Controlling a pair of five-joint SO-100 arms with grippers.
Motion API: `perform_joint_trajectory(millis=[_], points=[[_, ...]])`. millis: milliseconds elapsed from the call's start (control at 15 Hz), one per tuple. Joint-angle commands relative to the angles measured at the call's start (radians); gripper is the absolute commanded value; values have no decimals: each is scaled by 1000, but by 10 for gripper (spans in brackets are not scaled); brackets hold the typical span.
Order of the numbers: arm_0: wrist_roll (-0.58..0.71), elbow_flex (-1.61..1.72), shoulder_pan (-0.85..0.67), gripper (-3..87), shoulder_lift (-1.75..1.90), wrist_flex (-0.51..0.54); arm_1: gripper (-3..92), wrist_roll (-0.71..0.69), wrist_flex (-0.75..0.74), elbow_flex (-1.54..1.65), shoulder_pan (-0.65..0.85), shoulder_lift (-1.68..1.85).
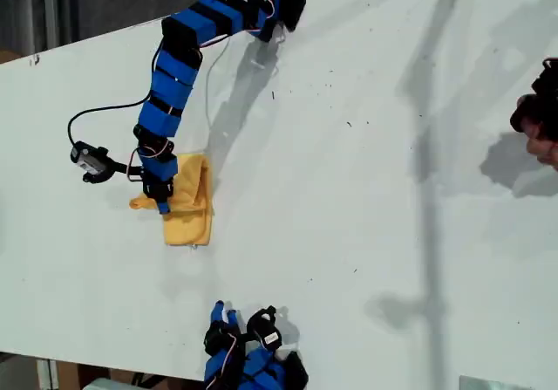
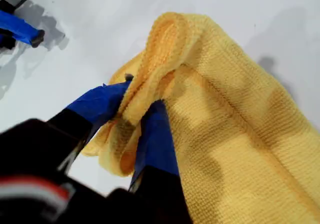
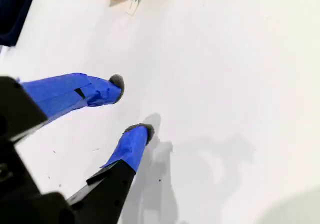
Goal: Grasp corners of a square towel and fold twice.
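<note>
Second gripper (image 1: 225, 313): parked at the bottom edge of the exterior view, jaws parted over bare table (image 1: 366, 189), nothing between the blue-taped fingers (image 3: 131, 141); arm folded low, well apart from the cloth.

Towel (image 1: 189, 200): yellow-orange, already doubled into a narrow strip, lying on the table toward the exterior view's left, between the two arms.

First gripper (image 2: 135, 108): clenched on a bunched, hemmed edge of the towel, cloth pinched between the blue fingers (image 2: 157, 134) and puckered upward; whether a true corner is caught cannot be told.

First arm pose: reaching in from the top of the exterior view, bent at the elbow, wrist angled steeply down onto the strip's side nearer that view's left.

Step in hand: judged the second fold, one fold apparently done.

Next move calls for: lifting the pinched side just clear, carrying it across the strip's width onto the far side, keeping layers aligned, then letting go.

Far edge: part of a person (image 1: 540, 115) at the exterior view's right, clear of the work.
</note>
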Motion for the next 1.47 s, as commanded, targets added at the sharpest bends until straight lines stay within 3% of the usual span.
perform_joint_trajectory(millis=[0, 333, 533, 733, 933, 1067, 1267, 1333, 1400], points=[[17, 6, 17, 148, 3, -17, 118, -8, -38, -72, 3, 21], [17, 6, 17, 145, 3, -17, 191, -29, -48, -71, -17, 44], [15, 6, 17, 143, 3, -17, 300, -66, -37, -66, -44, 95], [15, 6, 17, 142, 3, -17, 328, -106, 5, 58, -74, 299], [17, 6, 17, 142, 3, -17, 433, -89, 77, 551, -89, 752], [-2, 6, 17, 148, 3, -17, 449, -17, 69, 960, -110, 1094], [81, 6, 20, 151, 3, -17, 431, 110, 21, 1583, -146, 1724], [127, 11, 26, 113, 3, -21, 292, 126, 130, 1681, -156, 1930], [155, 11, 26, 107, 3, -25, 84, 127, 264, 1715, -170, 2103]])
